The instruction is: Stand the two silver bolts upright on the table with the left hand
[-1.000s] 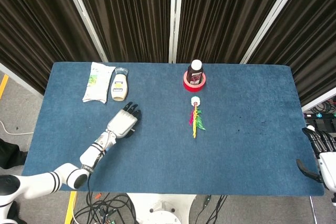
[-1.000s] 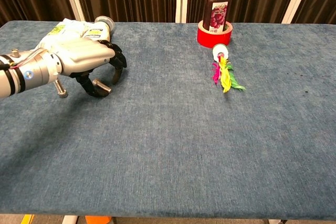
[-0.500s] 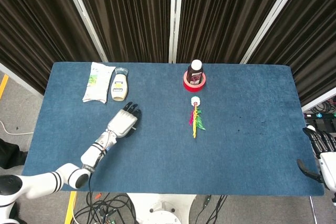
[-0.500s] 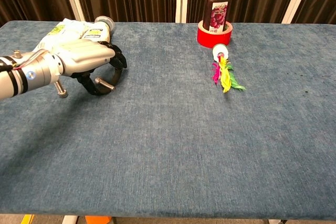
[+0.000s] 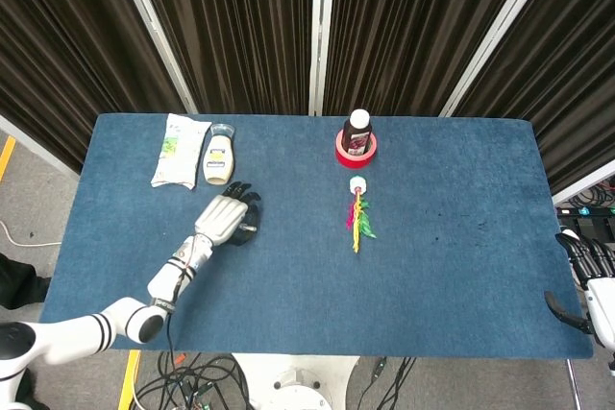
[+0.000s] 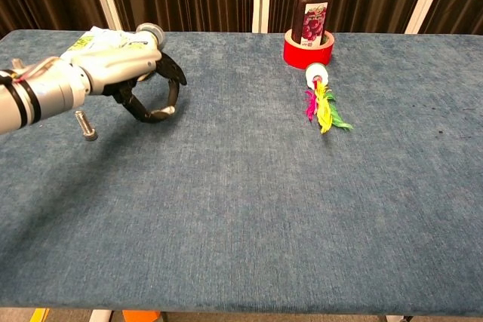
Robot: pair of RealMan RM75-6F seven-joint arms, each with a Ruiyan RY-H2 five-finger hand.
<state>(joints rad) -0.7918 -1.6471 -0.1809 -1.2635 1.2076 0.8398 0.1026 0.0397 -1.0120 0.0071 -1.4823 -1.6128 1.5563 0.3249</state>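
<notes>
Silver metal bolts: one (image 6: 85, 126) stands upright by my wrist | other (image 6: 166, 111) pinched in my left hand (image 6: 139, 81), just above blue table (image 6: 249, 209) | may tip when I let go

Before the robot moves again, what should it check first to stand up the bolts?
1. The left hand holds a bolt: ok. A silver piece seems pinched between its fingertips, above the table.
2. Held bolt is upright: cannot tell, the fingers hide most of it.
3. Second bolt is standing: ok, it stands upright beside the left hand.
4. Bare spot below the hand for setting down: ok.
5. Second bolt is clear of that spot: ok, it stands apart, further left.
6. Right hand is out of the way: ok, it is off at the table's far right edge.
</notes>
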